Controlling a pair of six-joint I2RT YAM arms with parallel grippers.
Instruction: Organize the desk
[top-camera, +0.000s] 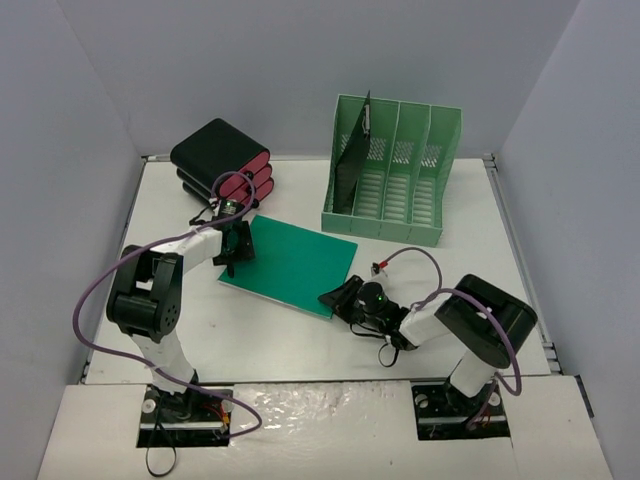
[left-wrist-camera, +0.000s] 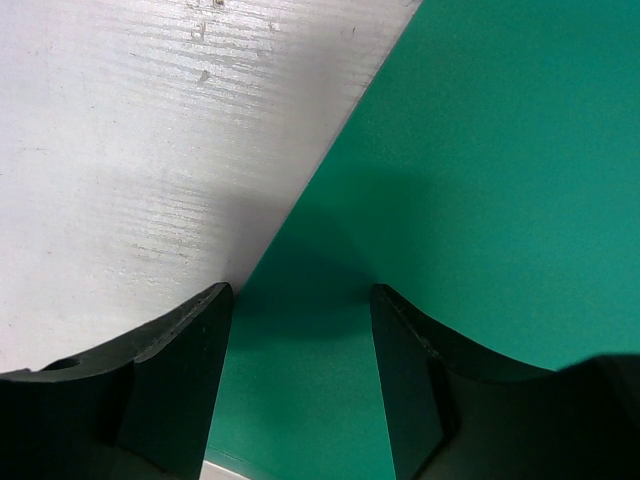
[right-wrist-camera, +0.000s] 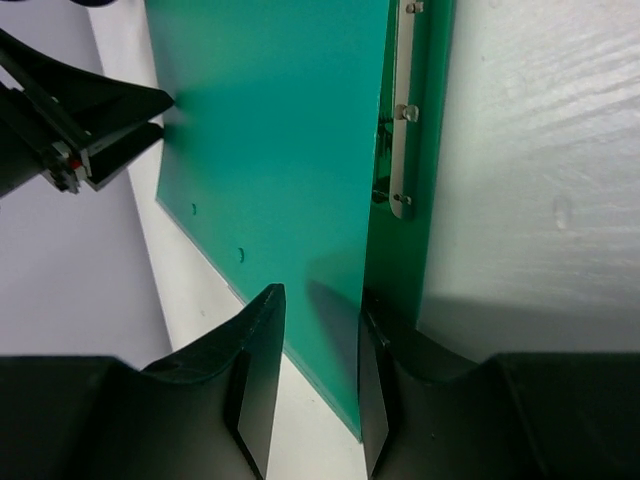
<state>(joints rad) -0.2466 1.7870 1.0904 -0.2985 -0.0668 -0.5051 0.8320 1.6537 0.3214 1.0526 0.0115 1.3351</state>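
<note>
Pale grey walls (top-camera: 250, 60) on three sides, enclosing a white flat rectangular desk (top-camera: 300, 340) with thin metal edge rails, spread out ahead of both arm bases and under everything else. At far left, a leaning stack of black cases with red sides (top-camera: 225, 160). At the back, just right of centre, a mint-green slotted plastic file rack (top-camera: 400, 215), with a dark flat folder (top-camera: 352, 160) upright in its leftmost compartment. Between the arms, near mid-desk, a thin emerald-green flat folder (top-camera: 295, 262), turned at an angle to the desk edges. Left gripper (top-camera: 232, 262) low over the folder's left edge, black fingers released and spread apart, one above bare desk (left-wrist-camera: 120, 150) and the other above green cover (left-wrist-camera: 480, 180), nothing pinched between them (left-wrist-camera: 300, 295). Same gripper seen from the right wrist with tips at the folder's far edge (right-wrist-camera: 150, 115). Right gripper (top-camera: 335, 297) at the folder's near right corner, fingers drawn close on either side of the top cover (right-wrist-camera: 270, 130) close to its corner (right-wrist-camera: 320, 300); clamped or merely straddled, impossible to tell. Just beside that cover, a pale metal fastener strip (right-wrist-camera: 402, 110) on the inner green sheet, and white desk (right-wrist-camera: 540, 150) to its right. Purple cable (top-camera: 90, 300) looping around the left arm
</note>
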